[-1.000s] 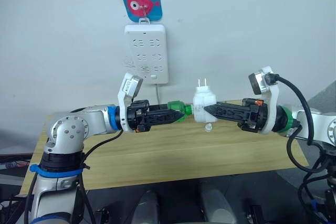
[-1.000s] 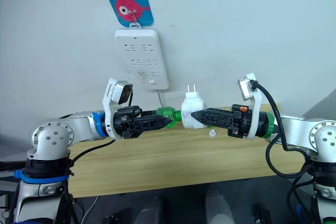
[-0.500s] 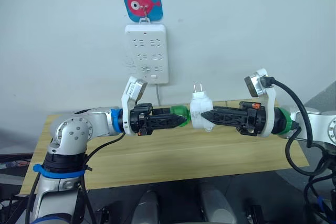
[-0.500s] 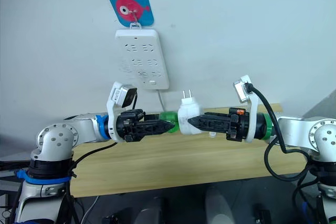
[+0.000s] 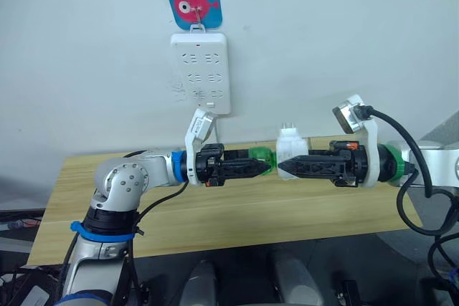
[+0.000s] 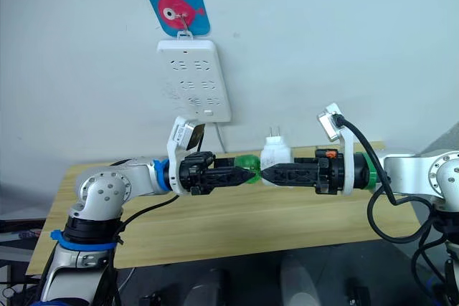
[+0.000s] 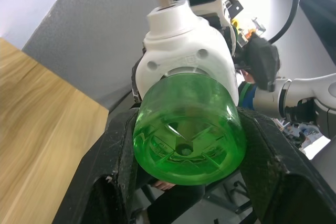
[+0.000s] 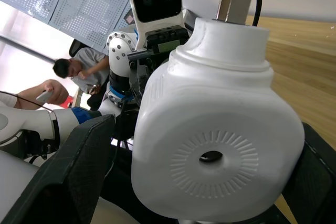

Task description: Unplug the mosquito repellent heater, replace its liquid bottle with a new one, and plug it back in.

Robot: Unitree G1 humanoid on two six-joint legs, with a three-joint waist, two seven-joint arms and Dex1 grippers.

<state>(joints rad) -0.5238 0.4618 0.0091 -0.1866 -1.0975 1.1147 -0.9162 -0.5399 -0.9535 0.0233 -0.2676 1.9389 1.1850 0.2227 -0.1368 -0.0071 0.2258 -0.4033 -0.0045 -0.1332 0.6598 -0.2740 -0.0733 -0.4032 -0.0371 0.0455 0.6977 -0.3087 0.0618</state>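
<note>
Heater [image 5: 290,150] and 1 green bottle [image 5: 262,160] held up over table [image 5: 237,213].
L gripper [image 5: 267,164] squeezes bottle, R gripper [image 5: 282,169] is open around heater; 2 prongs up, 1 power strip [image 5: 201,72] on wall.

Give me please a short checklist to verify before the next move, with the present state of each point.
1. Heater is unplugged from the power strip: ok; the mosquito repellent heater is held in the air, prongs up and free.
2. Right gripper grips the heater: no, it is open, fingers on both sides in the right wrist view.
3. Left gripper grips the green bottle: ok.
4. Bottle sits at the heater's socket: ok, its neck meets the heater.
5. Bottle fully screwed in: cannot tell.
6. Free socket on the strip: ok, nothing is plugged in.
</note>
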